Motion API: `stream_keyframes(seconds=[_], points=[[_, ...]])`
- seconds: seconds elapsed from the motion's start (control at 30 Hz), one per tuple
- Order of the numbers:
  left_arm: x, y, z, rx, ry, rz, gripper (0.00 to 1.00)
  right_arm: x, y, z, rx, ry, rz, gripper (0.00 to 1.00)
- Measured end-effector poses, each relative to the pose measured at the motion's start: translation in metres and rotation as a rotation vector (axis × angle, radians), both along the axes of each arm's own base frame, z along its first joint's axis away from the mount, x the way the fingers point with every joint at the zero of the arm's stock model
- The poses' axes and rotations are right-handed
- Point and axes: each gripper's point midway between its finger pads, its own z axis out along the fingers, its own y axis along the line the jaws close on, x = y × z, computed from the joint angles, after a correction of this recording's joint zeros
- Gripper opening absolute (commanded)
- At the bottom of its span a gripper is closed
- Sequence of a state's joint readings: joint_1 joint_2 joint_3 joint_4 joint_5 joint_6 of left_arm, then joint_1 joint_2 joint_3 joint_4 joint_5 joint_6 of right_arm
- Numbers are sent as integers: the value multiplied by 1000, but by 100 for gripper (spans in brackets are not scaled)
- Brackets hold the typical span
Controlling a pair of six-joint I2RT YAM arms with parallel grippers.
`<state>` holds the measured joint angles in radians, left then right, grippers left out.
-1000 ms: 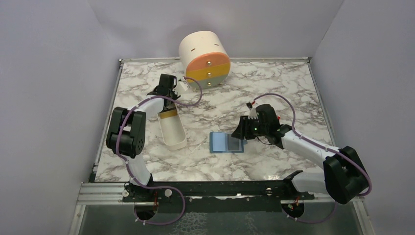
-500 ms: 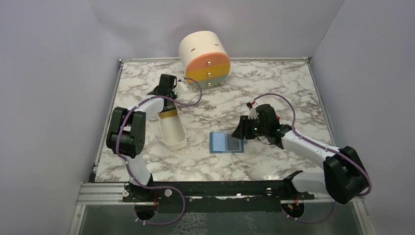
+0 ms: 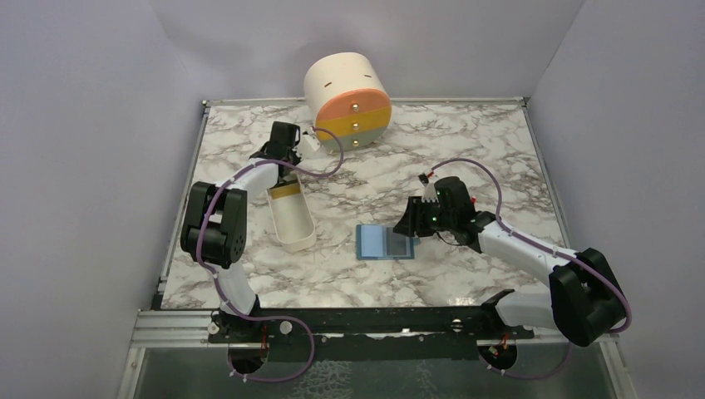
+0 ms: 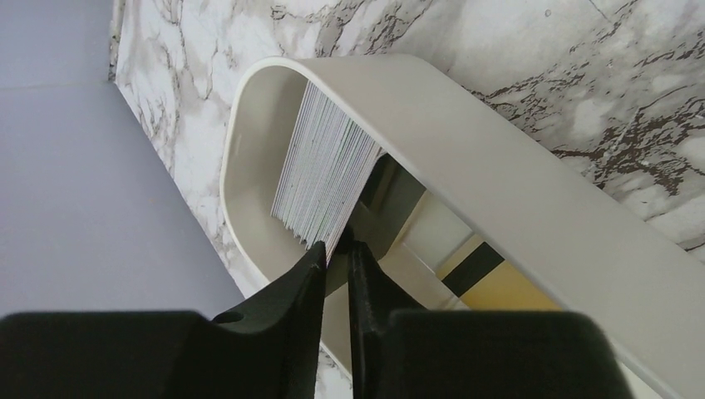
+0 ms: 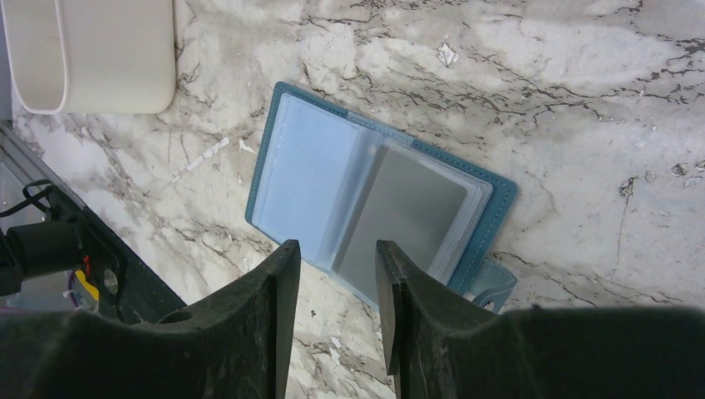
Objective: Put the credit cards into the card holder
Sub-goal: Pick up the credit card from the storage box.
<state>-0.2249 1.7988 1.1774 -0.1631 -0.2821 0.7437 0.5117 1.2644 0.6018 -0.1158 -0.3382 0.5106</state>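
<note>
The credit cards stand on edge as a tight stack (image 4: 324, 170) at the far end of a long white tray (image 4: 499, 174), and a gold card with a dark stripe (image 4: 499, 291) lies in the tray beside them. My left gripper (image 4: 337, 247) reaches into that tray (image 3: 293, 224) with only a narrow gap between its jaws, the tips at the stack's near corner. The blue card holder (image 3: 385, 242) lies open on the marble. A grey card (image 5: 407, 216) sits in one of its clear sleeves. My right gripper (image 5: 337, 249) hovers open over the holder's (image 5: 299, 166) back right corner, holding nothing.
A cream cylinder with orange, yellow and grey drawers (image 3: 347, 100) lies at the back of the table. Purple walls close in the left, right and back sides. The white tray lies lengthwise between the left arm and the holder.
The left gripper's jaws have narrowed at the card stack and the wrist has shifted slightly toward the back. The right arm and the holder have not moved.
</note>
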Motion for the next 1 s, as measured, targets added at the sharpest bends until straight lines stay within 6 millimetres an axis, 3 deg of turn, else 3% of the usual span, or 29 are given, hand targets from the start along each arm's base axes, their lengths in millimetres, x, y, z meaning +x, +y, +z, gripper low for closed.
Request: stream_keyframes(seconds=[0.07, 0.43, 0.77, 1.0], points=[[-1, 0, 0, 2, 7, 0, 0, 0, 0, 0, 0, 0, 0, 39], [-10, -1, 1, -18, 42, 15, 0, 0, 0, 0, 1, 1, 0, 39], [-26, -14, 38, -163, 9, 57, 0, -2, 1, 5, 13, -4, 1, 39], [-41, -37, 71, -393, -43, 113, 0, -5, -3, 11, 8, -6, -4, 39]])
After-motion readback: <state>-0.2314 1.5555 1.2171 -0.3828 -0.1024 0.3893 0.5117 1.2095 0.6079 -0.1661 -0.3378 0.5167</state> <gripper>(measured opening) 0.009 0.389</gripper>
